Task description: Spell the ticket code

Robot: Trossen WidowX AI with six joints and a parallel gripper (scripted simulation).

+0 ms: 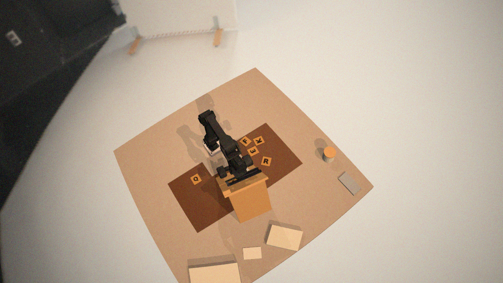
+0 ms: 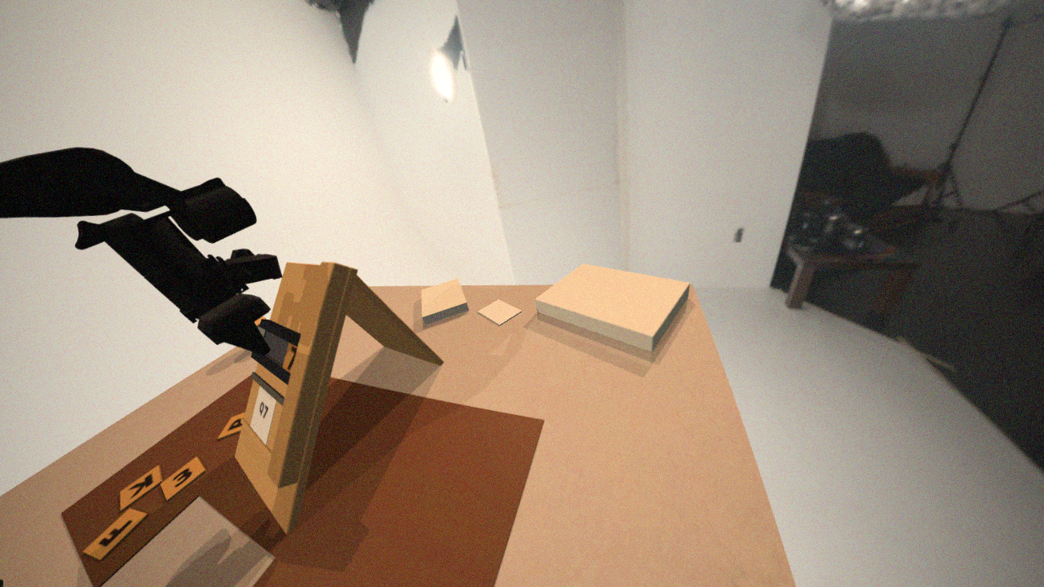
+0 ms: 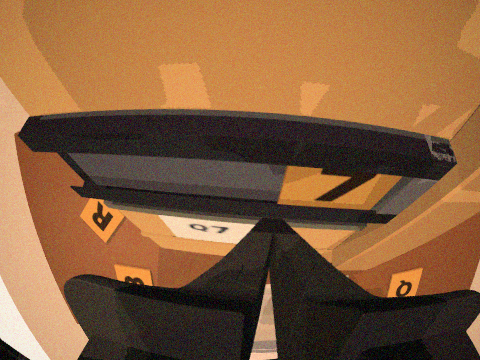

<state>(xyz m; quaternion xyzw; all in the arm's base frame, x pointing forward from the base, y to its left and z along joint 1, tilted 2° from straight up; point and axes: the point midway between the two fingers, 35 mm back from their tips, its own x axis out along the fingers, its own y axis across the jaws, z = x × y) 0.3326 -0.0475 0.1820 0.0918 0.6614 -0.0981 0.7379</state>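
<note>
The ticket (image 2: 263,417) (image 3: 175,228) reads Q7. The dark rail (image 2: 279,328) (image 3: 200,135) crosses the leaning board. A 7 tile (image 2: 291,356) (image 3: 345,186) sits in it, right of the rail's middle in the wrist view, with bare rail on both sides. My gripper (image 3: 270,228) is shut and empty, its tips in front of the rail's lower lip, left of the 7. The Q tile (image 1: 195,179) (image 3: 406,284) lies face up on the left mat in the top view. Whether the tips touch the rail is unclear.
Tiles R (image 1: 266,161) (image 3: 102,220), 3 (image 1: 252,151) (image 2: 183,478), K (image 1: 258,140) (image 2: 139,487) and F (image 1: 245,141) (image 2: 115,533) lie on the other mat. Pale blocks (image 1: 285,237) (image 2: 612,299) stand behind the board. An orange-topped can (image 1: 329,153) and grey block (image 1: 349,183) are near the counter's edge.
</note>
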